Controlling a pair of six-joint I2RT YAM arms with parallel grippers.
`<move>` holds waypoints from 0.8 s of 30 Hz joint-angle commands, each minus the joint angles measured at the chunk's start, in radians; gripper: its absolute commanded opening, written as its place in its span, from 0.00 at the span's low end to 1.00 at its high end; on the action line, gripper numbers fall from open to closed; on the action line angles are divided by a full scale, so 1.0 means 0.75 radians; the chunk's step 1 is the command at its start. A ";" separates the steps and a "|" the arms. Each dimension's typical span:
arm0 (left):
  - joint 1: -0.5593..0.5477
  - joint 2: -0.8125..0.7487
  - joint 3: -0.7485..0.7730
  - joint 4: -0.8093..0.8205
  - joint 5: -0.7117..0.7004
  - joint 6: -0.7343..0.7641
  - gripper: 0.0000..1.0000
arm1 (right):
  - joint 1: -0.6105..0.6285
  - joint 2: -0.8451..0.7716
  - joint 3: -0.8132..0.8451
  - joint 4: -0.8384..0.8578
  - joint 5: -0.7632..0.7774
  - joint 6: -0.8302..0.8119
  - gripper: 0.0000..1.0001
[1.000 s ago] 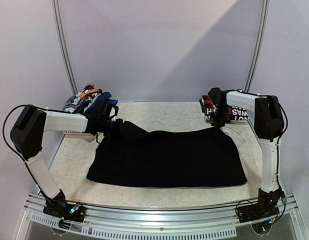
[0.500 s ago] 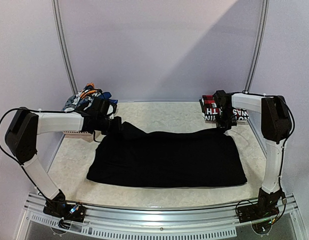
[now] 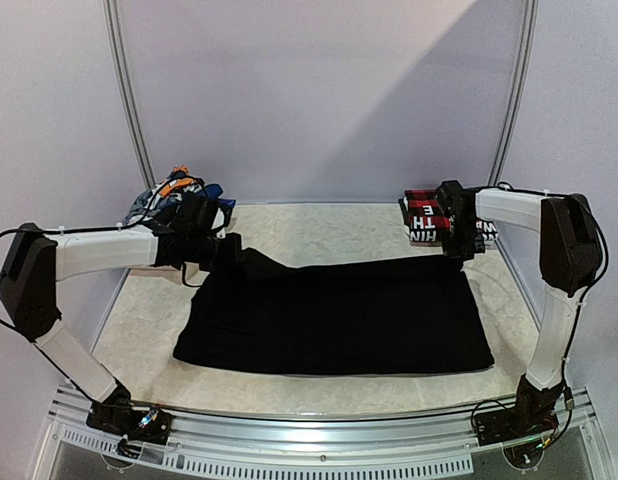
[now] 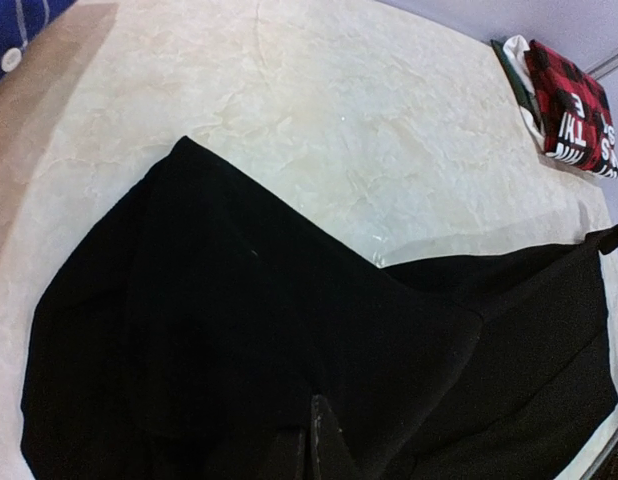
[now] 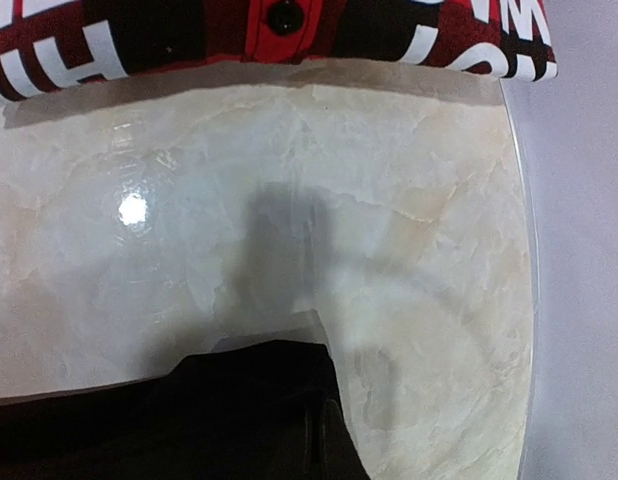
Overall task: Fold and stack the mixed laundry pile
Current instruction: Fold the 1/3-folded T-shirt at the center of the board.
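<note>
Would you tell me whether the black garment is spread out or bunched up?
Spread out: the black garment lies broad on the table, far corners pinched by the left gripper and right gripper.

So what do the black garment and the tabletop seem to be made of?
Black garment: soft woven or knit cloth, matte; it drapes, creases and gives no shine. Tabletop: marble-look stone or laminate, glossy; pale veining and a bright light glint, real stone unconfirmed.
</note>
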 commanded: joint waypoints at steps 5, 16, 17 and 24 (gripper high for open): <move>-0.052 -0.154 -0.081 -0.103 -0.106 -0.023 0.00 | -0.004 -0.095 -0.059 0.028 0.053 0.015 0.00; -0.123 -0.292 -0.150 -0.170 -0.193 -0.043 0.00 | 0.007 -0.222 -0.200 0.061 0.037 0.043 0.00; -0.130 -0.303 -0.157 -0.176 -0.199 -0.046 0.00 | 0.010 -0.231 -0.216 0.062 0.039 0.046 0.00; -0.175 -0.385 -0.209 -0.205 -0.245 -0.066 0.00 | 0.040 -0.294 -0.305 0.063 0.055 0.072 0.00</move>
